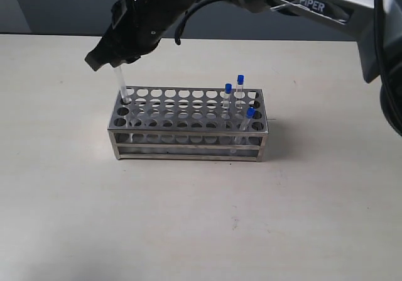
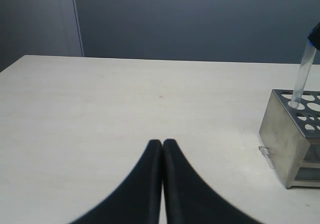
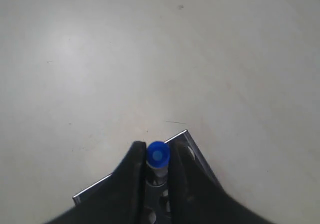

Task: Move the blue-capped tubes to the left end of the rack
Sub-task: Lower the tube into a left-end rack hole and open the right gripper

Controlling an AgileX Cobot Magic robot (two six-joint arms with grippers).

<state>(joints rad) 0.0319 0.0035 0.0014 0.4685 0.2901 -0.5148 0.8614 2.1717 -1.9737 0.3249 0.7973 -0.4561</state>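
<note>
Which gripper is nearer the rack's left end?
Right. The right gripper is above that end of the rack, holding a blue-capped tube in an end hole; the left gripper hangs shut over the table, apart from it.

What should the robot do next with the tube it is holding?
Probably lower it straight down. The right gripper is shut on a blue-capped tube whose lower tip is just inside the left end of the rack, while most of its length stands above the top plate. Sinking it deeper before opening should keep it from tipping.
</note>
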